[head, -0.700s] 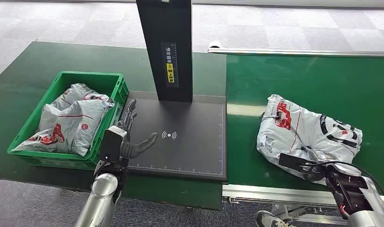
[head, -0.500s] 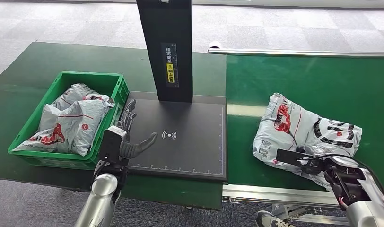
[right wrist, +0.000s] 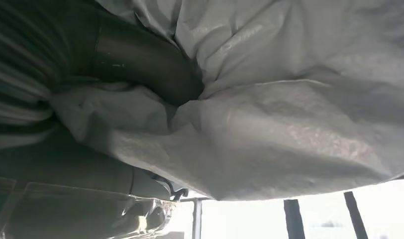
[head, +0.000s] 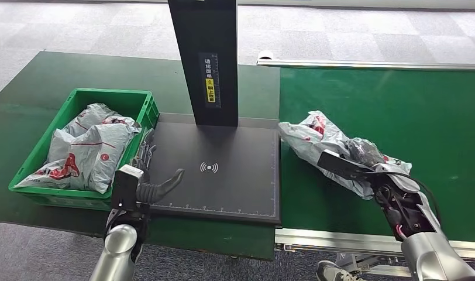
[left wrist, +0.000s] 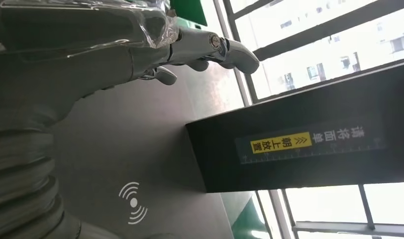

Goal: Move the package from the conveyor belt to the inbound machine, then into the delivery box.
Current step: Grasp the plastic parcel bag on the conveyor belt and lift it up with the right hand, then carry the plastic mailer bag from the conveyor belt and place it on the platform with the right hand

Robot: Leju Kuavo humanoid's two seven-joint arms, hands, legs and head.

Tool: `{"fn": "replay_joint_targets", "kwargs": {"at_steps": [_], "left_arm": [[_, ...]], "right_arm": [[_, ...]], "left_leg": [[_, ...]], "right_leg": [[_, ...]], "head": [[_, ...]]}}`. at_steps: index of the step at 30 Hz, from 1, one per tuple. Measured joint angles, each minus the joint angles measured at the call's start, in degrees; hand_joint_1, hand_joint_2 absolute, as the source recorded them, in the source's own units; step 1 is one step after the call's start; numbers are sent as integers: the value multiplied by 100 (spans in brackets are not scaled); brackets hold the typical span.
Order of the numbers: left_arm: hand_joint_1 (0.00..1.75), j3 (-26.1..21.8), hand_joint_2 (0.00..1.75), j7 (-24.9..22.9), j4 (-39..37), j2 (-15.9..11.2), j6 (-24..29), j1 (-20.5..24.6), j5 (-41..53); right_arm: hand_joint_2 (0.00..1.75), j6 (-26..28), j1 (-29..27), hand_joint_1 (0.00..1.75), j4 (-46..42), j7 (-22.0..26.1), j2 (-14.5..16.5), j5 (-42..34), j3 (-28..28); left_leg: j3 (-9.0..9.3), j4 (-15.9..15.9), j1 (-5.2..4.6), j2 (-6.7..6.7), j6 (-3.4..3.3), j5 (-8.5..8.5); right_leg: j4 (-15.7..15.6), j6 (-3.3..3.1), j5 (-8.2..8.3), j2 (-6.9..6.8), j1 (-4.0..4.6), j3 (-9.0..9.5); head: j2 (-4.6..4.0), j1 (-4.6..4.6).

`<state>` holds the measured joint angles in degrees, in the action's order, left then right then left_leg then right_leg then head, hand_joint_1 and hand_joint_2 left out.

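My right hand (head: 364, 167) grips a crumpled grey package (head: 317, 137) with red and black print and holds it over the green conveyor belt (head: 399, 105), its far end by the right edge of the black inbound machine's plate (head: 223, 175). The right wrist view shows the thumb (right wrist: 145, 62) pressed into the grey package (right wrist: 289, 109). My left hand (head: 147, 175) hovers open over the plate's left edge, beside the green delivery box (head: 138, 102). In the left wrist view the fingers (left wrist: 210, 47) stretch out above the plate (left wrist: 140, 149).
The delivery box holds several grey packages (head: 89, 149). The machine's black column (head: 206, 58) rises from the back of the plate. The green table (head: 59, 76) carries the box and the machine. A metal rail (head: 369, 64) borders the belt's far side.
My right hand has lifted the package off the belt and carried it left toward the machine. My left hand has dropped back slightly toward me.
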<state>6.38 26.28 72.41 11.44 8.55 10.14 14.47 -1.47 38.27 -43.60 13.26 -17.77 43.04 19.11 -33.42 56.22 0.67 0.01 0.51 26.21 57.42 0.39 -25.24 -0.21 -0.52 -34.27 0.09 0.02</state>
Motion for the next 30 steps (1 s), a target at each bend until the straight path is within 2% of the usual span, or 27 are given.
{"fn": "replay_joint_targets", "kwargs": {"at_steps": [3,7,11,14,18,25,30], "left_arm": [[0,-91,175,336,195,33,253,-100,-280],[0,-287,175,853,585,137,844,-212,-858],[0,-376,175,1155,846,187,1286,-228,-1151],[0,-400,175,1331,946,206,1499,-214,-1420],[0,-402,175,1381,1008,230,1573,-193,-1640],[0,-385,175,1389,1063,263,1604,-190,-1733],[0,-385,175,1389,1070,269,1602,-190,-1734]], "right_arm": [[175,608,-152,175,-674,273,230,-320,-273],[175,1920,-531,175,-1855,1041,711,-1309,-900],[175,2439,-774,175,-2815,1548,1097,-2100,-1366],[175,2567,-983,175,-3411,1861,1326,-2118,-1438],[175,2478,-1228,175,-3878,1946,1510,-1538,-1153],[175,2040,-1445,175,-3933,1836,1540,-568,-213],[175,2042,-1475,175,-3926,1836,1541,-535,-82]], "left_leg": [[-1,0,0,0,0,0],[-2,0,0,-8,0,0],[-3,-1,0,-12,0,1],[0,-1,-1,-7,0,1],[2,-2,1,-6,1,0],[2,-2,1,-4,1,0],[2,-2,1,-4,1,0]], "right_leg": [[0,0,0,0,0,0],[0,1,-4,-6,0,-2],[0,2,-7,-8,0,0],[0,2,-6,-6,0,0],[0,2,-6,-5,0,1],[0,2,-6,-4,1,0],[0,2,-6,-5,1,0]], "head": [[0,1],[0,-1],[0,0],[0,1],[0,-1],[0,-1],[0,1]]}}
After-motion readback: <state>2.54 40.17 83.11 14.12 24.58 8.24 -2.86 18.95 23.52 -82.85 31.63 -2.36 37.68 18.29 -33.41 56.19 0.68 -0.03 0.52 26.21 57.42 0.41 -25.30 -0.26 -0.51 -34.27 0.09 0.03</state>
